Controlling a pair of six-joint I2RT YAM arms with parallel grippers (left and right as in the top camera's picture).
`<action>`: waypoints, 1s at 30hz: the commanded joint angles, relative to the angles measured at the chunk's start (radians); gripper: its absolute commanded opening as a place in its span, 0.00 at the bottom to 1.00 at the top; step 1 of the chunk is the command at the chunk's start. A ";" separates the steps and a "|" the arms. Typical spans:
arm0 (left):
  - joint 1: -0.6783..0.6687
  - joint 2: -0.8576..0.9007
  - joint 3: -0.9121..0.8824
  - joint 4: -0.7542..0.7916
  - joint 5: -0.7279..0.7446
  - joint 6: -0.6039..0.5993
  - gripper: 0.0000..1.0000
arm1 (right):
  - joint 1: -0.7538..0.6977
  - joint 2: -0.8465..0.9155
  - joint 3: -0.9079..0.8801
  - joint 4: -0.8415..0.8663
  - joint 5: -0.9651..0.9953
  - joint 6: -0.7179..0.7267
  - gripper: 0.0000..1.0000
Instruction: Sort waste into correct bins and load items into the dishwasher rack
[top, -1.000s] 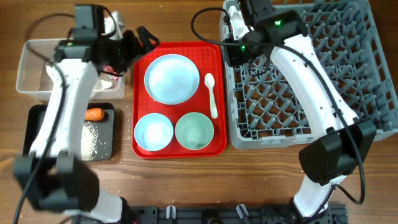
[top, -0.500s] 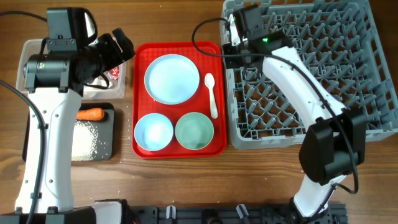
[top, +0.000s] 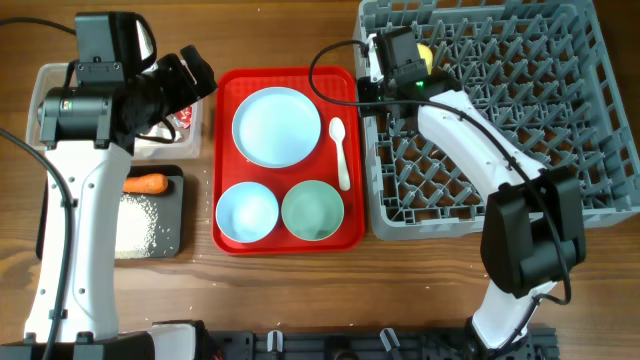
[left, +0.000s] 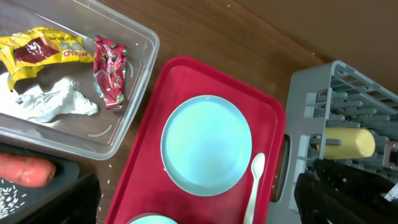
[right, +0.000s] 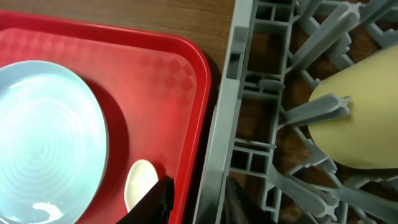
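Yellow cup (left: 348, 142) is seen lying on its side among the pegs in the far left corner of the grey rack (top: 500, 180), near the right jaws, which are held slightly parted and empty over the rack's rim beside the red tray (top: 225, 150), while the left jaws are spread wide, empty, above the clear tub (left: 134, 93).

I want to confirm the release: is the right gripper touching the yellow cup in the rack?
Apart. The right wrist view shows the right gripper over the rack rim, with grey pegs between it and the yellow cup.
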 joint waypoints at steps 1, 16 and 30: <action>0.005 0.000 0.003 0.000 -0.013 0.016 1.00 | 0.001 0.001 -0.011 0.020 0.013 0.034 0.25; 0.005 0.000 0.003 0.000 -0.013 0.016 1.00 | 0.001 0.065 -0.011 0.064 0.013 0.033 0.04; 0.005 0.000 0.003 0.000 -0.013 0.016 1.00 | 0.000 0.048 0.003 0.082 0.013 0.027 0.53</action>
